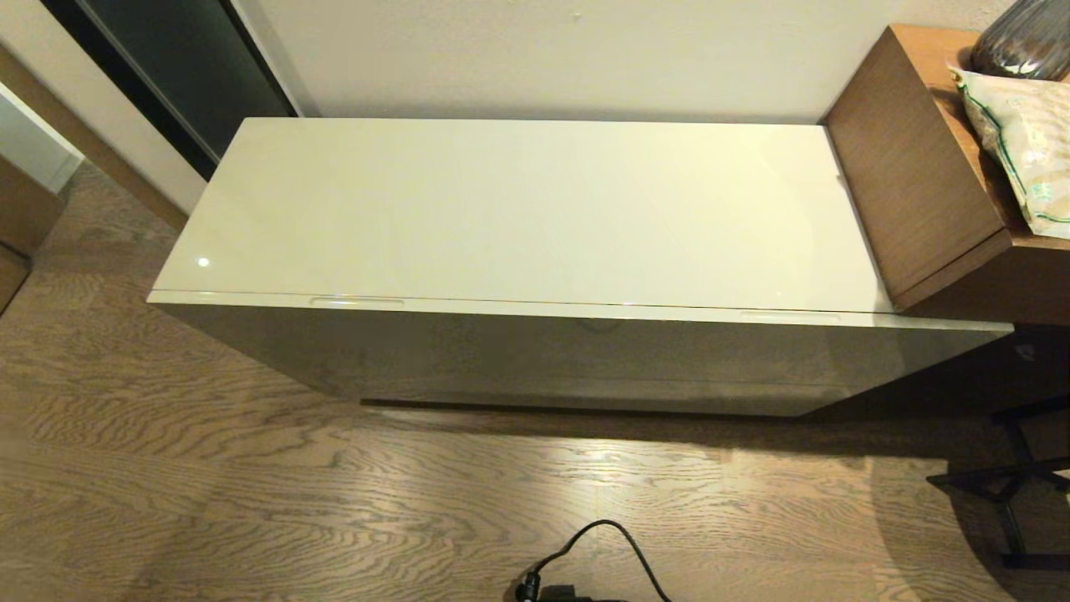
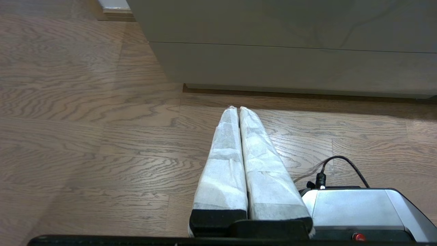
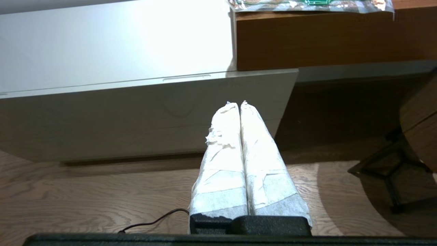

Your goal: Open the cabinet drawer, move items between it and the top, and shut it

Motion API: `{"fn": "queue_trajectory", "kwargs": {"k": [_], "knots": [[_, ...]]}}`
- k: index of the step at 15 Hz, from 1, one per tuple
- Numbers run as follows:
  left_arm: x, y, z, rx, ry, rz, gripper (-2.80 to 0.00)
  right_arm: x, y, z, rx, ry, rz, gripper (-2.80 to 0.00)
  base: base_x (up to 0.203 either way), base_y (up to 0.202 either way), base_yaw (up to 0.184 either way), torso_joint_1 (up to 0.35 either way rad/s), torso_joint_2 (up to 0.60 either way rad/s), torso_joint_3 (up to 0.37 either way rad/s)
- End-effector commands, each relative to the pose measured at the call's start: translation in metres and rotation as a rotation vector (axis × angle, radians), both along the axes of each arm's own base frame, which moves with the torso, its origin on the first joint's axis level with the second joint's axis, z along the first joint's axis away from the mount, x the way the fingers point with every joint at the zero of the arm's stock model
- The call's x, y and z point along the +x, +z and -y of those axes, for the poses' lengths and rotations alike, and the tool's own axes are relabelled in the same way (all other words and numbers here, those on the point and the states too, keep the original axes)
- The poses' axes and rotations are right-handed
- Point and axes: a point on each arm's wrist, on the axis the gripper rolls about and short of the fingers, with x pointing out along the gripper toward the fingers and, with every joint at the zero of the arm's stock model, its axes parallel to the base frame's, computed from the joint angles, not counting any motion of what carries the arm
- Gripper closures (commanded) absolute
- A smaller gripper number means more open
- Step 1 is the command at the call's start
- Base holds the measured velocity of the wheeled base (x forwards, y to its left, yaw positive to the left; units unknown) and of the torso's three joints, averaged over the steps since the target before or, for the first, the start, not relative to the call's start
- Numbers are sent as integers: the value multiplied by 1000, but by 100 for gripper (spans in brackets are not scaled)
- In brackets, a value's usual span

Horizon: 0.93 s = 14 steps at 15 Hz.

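Note:
The cabinet drawer (image 1: 585, 355) is pushed in, its glossy beige front flush under the top (image 1: 518, 209), which lies bare. Two slim handle slots (image 1: 357, 302) sit along the front's upper edge. No slippers show in any view. My left gripper (image 2: 238, 108) hangs low over the floor before the drawer front (image 2: 290, 65), its white-wrapped fingers pressed together with nothing between them. My right gripper (image 3: 238, 103) is also shut and empty, held in front of the right part of the drawer front (image 3: 136, 116), below its right handle slot (image 3: 186, 78). Neither arm shows in the head view.
A taller brown wooden desk (image 1: 928, 167) stands against the cabinet's right end, with a printed packet (image 1: 1024, 142) on it. A black stand's legs (image 1: 1011, 477) are on the floor at the right. A black cable (image 1: 602, 552) lies on the wood floor near my base.

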Motion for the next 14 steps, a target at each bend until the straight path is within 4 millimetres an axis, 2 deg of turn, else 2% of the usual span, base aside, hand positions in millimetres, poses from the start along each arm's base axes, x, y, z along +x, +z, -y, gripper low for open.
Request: {"fn": "queue_trajectory", "kwargs": {"k": [1, 6, 14], "knots": [[0, 0, 0, 0, 0, 0, 0, -1, 0, 0, -1, -2, 0, 0, 0, 0, 0, 0, 0, 0], [0, 0, 0, 0, 0, -1, 0, -4, 9, 0, -43, -10, 80, 0, 0, 0, 0, 0, 0, 0], [0, 0, 0, 0, 0, 0, 0, 5, 2, 0, -46, -13, 47, 0, 0, 0, 0, 0, 0, 0]]}}
